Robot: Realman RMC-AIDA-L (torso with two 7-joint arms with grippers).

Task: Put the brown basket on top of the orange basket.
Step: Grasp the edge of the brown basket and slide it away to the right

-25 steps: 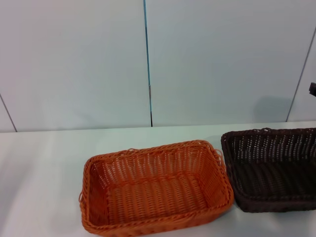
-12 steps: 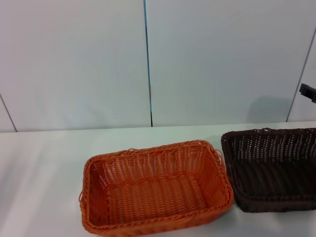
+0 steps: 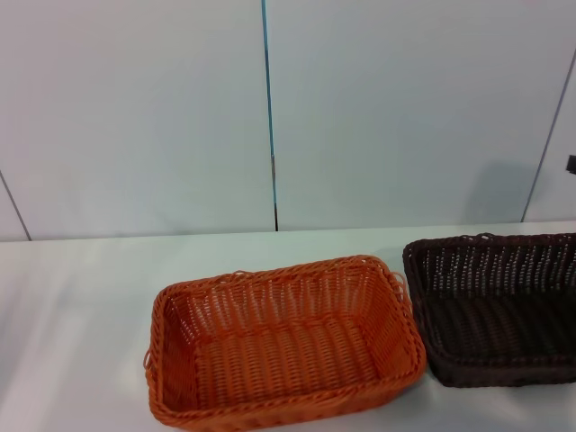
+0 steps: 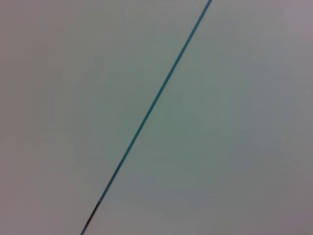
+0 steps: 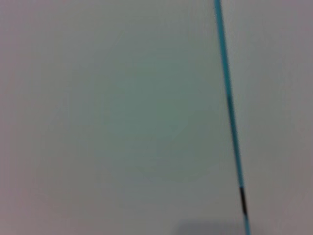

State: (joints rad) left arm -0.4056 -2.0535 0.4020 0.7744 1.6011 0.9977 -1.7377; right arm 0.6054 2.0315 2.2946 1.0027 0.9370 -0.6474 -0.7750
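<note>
Your dark chocolate-brown rectangular woven basket (image 3: 493,306) sits upright on the white worktop (image 3: 81,297) at the right, cut off by the head view's edge. Just beside it, to its left with a narrow gap between, stands the bright orange rectangular woven basket (image 3: 283,342) — empty, open side up. Only the dark tip of one tool shows, at the head view's right edge; both wrist cameras face only a pale wall panel (image 4: 220,147) with a blue seam (image 4: 156,98).
</note>
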